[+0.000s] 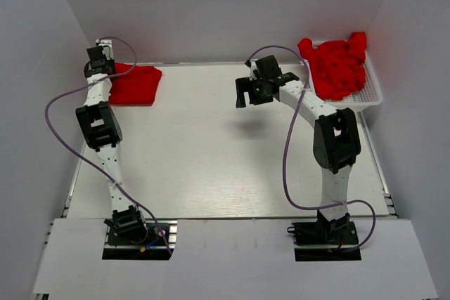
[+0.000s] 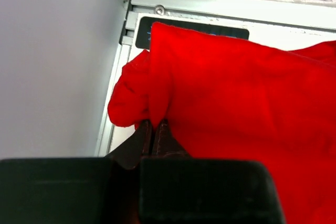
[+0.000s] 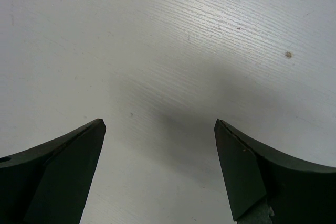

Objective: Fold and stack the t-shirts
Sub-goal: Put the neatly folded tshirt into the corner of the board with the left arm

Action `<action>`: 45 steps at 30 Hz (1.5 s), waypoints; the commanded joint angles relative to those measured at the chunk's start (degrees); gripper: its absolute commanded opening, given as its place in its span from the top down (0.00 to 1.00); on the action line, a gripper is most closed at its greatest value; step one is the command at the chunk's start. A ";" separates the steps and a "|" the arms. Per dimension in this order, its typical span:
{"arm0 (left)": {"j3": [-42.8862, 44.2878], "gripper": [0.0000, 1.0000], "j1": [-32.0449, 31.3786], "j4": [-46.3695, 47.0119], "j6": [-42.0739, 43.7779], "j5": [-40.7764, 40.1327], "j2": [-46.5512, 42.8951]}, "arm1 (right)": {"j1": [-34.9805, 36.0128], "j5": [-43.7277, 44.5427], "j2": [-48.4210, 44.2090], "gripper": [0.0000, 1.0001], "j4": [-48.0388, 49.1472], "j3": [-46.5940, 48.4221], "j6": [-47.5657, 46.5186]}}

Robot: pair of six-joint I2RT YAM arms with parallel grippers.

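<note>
The left fingers [image 2: 165,145], tips buried in cloth, clamp the t-shirt [image 2: 236,108].

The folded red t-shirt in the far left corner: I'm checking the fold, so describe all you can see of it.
The t-shirt is plain bright red cloth, folded into a rough rectangle, lying flat on the white table at its far left corner. Its left edge bunches where the left gripper, shut, pinches a fold of it. No label shows. Nothing else touches it.
</note>
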 commanded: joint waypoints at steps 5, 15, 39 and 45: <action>1.69 0.43 0.52 2.71 -1.38 -0.67 -1.56 | 0.02 -1.50 0.80 0.10 -1.23 3.11 0.30; -1.30 0.00 0.52 2.10 -4.01 4.60 -9.20 | 0.19 -3.61 -0.60 0.10 -0.89 5.05 -0.49; -37.57 0.00 -22.84 -15.66 -27.56 6.65 -42.77 | -3.93 2.89 -27.05 0.10 4.39 -25.60 12.07; -51.40 0.00 -33.82 -16.18 -32.57 1.47 -49.37 | -5.87 4.21 -34.69 0.10 4.74 -37.20 14.44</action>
